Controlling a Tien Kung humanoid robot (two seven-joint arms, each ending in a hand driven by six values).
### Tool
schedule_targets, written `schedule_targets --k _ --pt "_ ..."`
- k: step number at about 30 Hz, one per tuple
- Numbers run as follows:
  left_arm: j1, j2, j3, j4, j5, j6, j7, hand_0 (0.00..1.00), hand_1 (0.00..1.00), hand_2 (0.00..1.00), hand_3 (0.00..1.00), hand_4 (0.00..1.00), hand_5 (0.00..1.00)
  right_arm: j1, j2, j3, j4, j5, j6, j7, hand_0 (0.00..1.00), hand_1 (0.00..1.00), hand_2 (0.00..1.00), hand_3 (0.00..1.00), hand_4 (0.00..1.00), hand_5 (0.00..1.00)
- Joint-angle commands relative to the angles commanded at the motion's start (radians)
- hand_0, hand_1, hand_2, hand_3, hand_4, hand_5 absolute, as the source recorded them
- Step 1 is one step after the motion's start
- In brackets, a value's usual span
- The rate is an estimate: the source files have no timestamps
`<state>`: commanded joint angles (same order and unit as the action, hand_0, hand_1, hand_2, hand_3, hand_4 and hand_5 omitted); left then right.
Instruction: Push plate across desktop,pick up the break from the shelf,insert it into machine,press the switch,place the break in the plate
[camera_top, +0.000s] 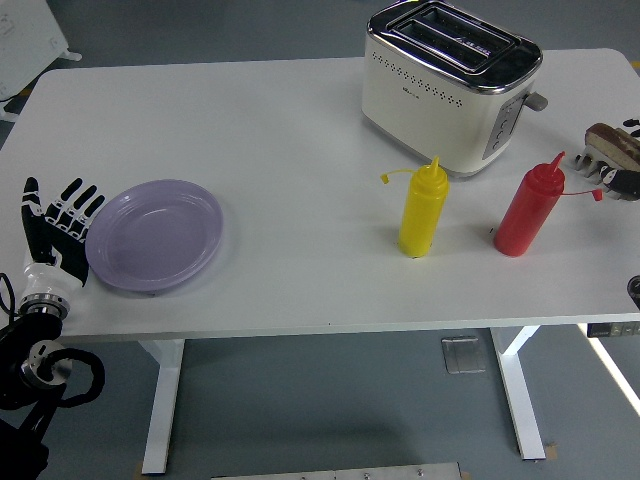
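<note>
A lavender plate lies at the table's left front. My left hand is upright just left of the plate's rim, its black-and-white fingers spread and holding nothing; I cannot tell whether it touches the rim. A piece of bread is held in my right hand at the right edge of the table. The cream and chrome toaster stands at the back right, with its slots empty and its lever on the right end. My right hand is partly in sight.
A yellow squeeze bottle and a red squeeze bottle stand in front of the toaster, between the plate and the bread. The table's near edge runs close below the plate.
</note>
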<state>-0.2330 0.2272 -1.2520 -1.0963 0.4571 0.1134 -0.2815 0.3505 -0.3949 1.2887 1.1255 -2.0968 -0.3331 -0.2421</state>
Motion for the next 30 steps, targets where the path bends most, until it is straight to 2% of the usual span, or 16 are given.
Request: schedule_targets --k 8,9,15,16,21,22,27,28,30 --pt "-0.009 -0.005 0.046 0.004 -0.008 -0.001 0.001 0.833 0.763 0.692 0.689 0.763 0.998 0.013 0.0 -0.016 -0.019 0.002 -0.009 0.0 0.727 0.671 0.67 0.701 0.741 0.2" --pt "-0.01 -0.005 0.052 0.004 -0.009 -0.001 0.001 0.83 0.761 0.691 0.686 0.76 0.998 0.015 0.0 -0.019 -0.022 0.002 -0.012 0.0 0.691 0.635 0.623 0.665 0.717 0.183" --pt "-0.013 -0.008 0.073 -0.003 -0.013 -0.002 0.003 0.83 0.761 0.691 0.686 0.76 0.998 0.022 0.001 -0.032 -0.03 -0.001 -0.031 -0.001 0.691 0.635 0.623 0.665 0.717 0.183" --pt "-0.014 -0.008 0.077 -0.005 -0.014 -0.002 0.003 0.829 0.761 0.69 0.686 0.758 0.998 0.022 0.001 -0.034 -0.031 -0.001 -0.035 0.0 0.659 0.608 0.566 0.607 0.677 0.163" --pt "-0.015 -0.008 0.094 -0.016 -0.019 -0.001 0.004 0.829 0.761 0.69 0.686 0.758 0.998 0.024 0.002 -0.042 -0.035 -0.003 -0.05 -0.001 0.659 0.608 0.566 0.607 0.677 0.163" --pt "-0.016 -0.008 0.098 -0.019 -0.02 -0.001 0.004 0.829 0.76 0.69 0.686 0.756 0.998 0.025 0.002 -0.043 -0.036 -0.004 -0.053 -0.001 0.654 0.599 0.517 0.561 0.653 0.16" --pt "-0.018 -0.009 0.119 -0.028 -0.027 -0.001 0.006 0.829 0.76 0.69 0.686 0.756 0.998 0.026 0.003 -0.046 -0.041 -0.005 -0.069 0.002 0.654 0.599 0.517 0.561 0.653 0.16" --pt "-0.019 -0.009 0.123 -0.029 -0.029 -0.002 0.006 0.826 0.76 0.69 0.687 0.756 0.998 0.026 0.004 -0.046 -0.041 -0.006 -0.073 0.003 0.639 0.586 0.482 0.518 0.618 0.133" --pt "-0.02 -0.01 0.132 -0.034 -0.033 -0.003 0.007 0.826 0.76 0.69 0.687 0.756 0.998 0.026 0.003 -0.047 -0.042 -0.005 -0.082 0.006 0.639 0.586 0.482 0.518 0.618 0.133"
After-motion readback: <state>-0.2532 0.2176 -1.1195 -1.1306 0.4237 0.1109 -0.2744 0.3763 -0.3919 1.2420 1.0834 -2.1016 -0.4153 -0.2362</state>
